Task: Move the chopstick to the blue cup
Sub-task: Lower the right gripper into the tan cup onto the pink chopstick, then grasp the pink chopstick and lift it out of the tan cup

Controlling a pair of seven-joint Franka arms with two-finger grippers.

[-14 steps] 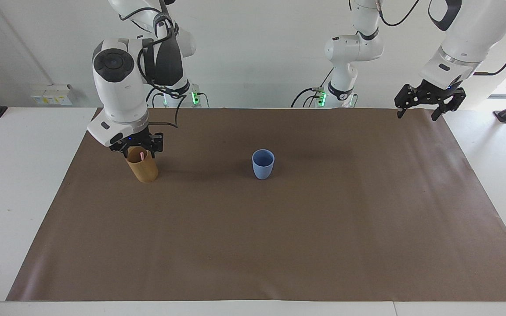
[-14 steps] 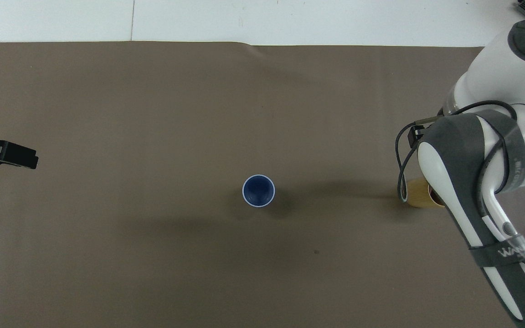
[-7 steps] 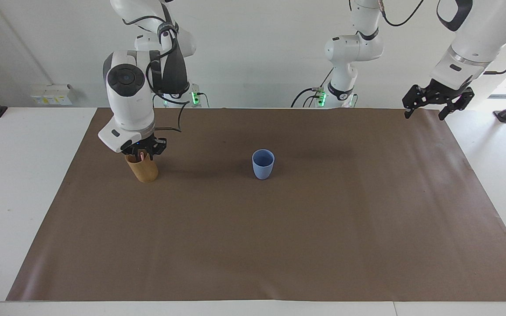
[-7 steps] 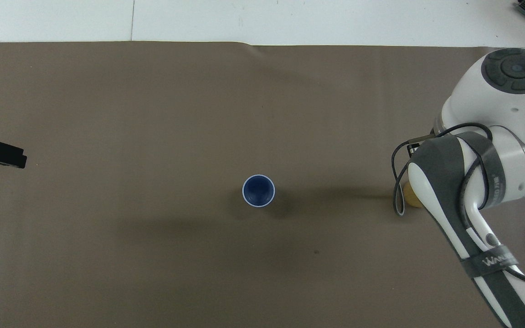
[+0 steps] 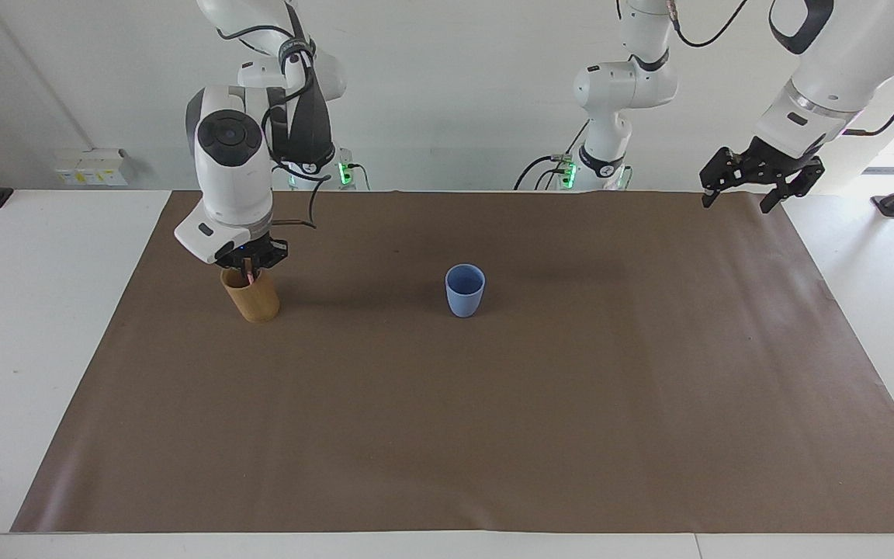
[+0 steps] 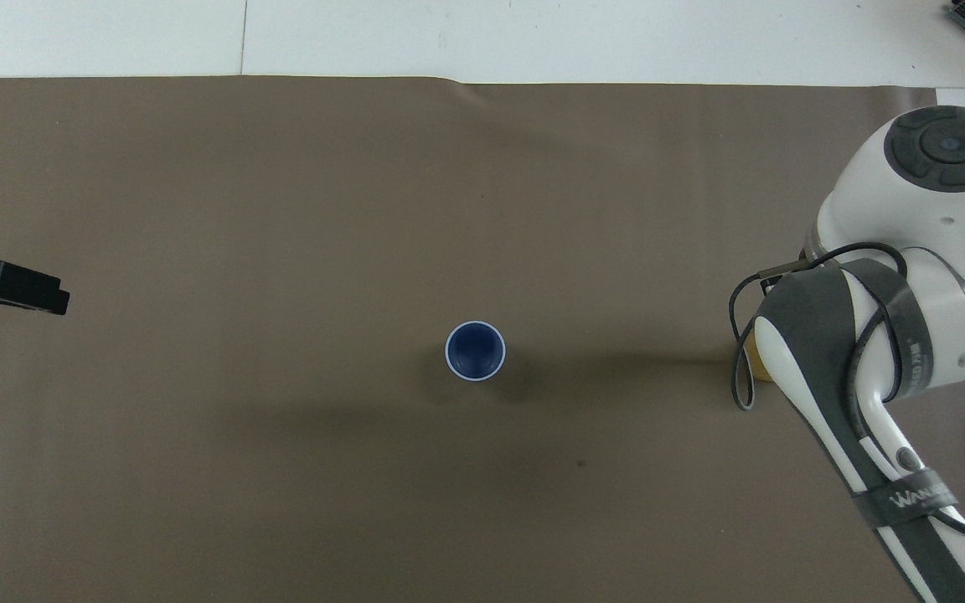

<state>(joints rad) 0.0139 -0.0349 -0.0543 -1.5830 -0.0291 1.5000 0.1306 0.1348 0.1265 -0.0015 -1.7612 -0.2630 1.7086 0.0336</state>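
Observation:
A pale-pink chopstick (image 5: pixel 248 273) stands in the tan cup (image 5: pixel 251 299) toward the right arm's end of the table. My right gripper (image 5: pixel 249 265) points down right over that cup's mouth, at the chopstick's top. In the overhead view the right arm covers all but a sliver of the tan cup (image 6: pixel 753 366). The blue cup (image 5: pixel 465 291) stands upright in the middle of the mat, and the overhead view shows it to be empty (image 6: pixel 475 351). My left gripper (image 5: pixel 736 203) hangs open and empty over the mat toward the left arm's end; it also shows in the overhead view (image 6: pixel 45 293).
A brown mat (image 5: pixel 493 427) covers most of the white table (image 5: pixel 36 326). Only the two cups stand on it.
My right hand has turned at the wrist and drawn in over the tan cup's mouth. My left gripper has swayed a little and come back. The cups have not moved.

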